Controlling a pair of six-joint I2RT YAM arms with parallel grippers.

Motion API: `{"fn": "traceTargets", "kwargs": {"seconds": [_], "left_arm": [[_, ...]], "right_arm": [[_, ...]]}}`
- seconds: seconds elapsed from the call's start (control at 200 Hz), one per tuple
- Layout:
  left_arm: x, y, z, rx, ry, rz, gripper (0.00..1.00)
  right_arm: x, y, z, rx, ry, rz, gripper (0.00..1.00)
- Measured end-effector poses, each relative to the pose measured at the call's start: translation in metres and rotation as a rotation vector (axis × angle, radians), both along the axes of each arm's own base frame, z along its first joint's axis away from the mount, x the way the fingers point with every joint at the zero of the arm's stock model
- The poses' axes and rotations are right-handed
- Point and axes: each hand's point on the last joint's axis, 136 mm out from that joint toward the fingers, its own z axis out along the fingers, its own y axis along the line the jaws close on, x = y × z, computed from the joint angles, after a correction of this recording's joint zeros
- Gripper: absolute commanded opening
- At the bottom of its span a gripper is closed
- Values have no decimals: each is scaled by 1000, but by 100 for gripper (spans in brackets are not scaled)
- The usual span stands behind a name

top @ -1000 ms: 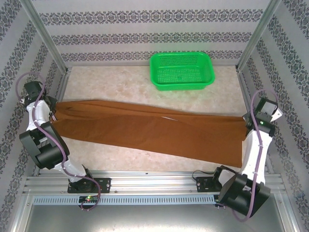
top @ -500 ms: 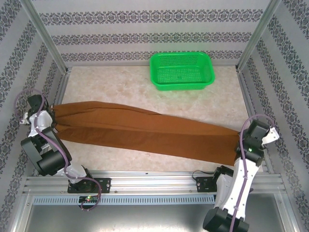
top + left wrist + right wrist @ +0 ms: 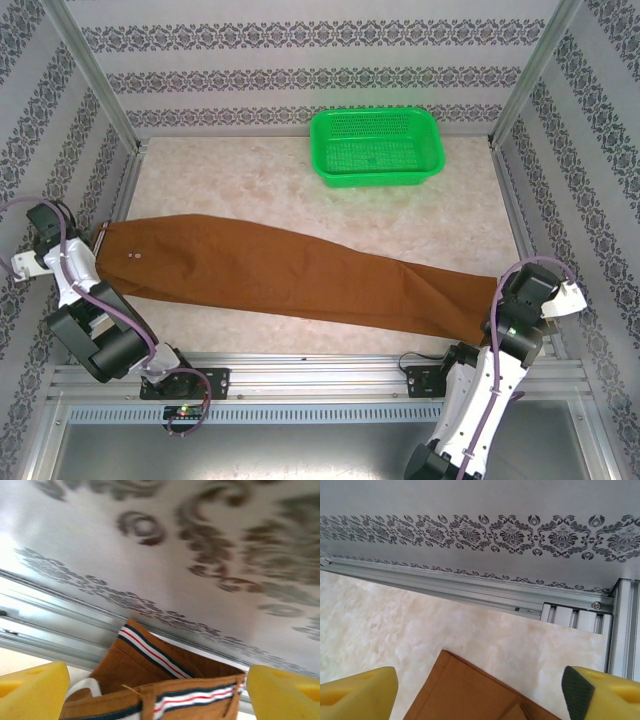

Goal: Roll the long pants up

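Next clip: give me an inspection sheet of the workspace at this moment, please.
Surface: pale marbled table, no spills seen.
Job's things: long pants laid out flat and unrolled, waist by the left arm, hems by the right.
Clutter: green basket at the far edge, apart from the pants.
Grippers: left pincer open, waistband between its fingers; right pincer open over a hem corner.
Cables: purple cables looped along both arms.
Surroundings: patterned walls, aluminium frame.

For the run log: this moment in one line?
long pants: flat, unrolled | left gripper: open at waistband | right gripper: open at hem | green basket: empty
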Motion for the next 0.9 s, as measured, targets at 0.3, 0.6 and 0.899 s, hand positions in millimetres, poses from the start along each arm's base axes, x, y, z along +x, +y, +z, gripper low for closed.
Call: {"fn": "traceTargets", "kwargs": {"seconds": [0.3, 0.6, 0.899], "left_arm": [[33, -23, 80, 113, -177, -200, 13], [134, -204, 55, 84, -123, -1010, 0], [101, -342, -25, -103, 33, -1497, 0]], "right_arm": [[62, 20, 42, 64, -119, 248, 71], [135, 194, -36, 285, 212, 974, 0], [111, 308, -47, 430, 368, 1365, 0]]}}
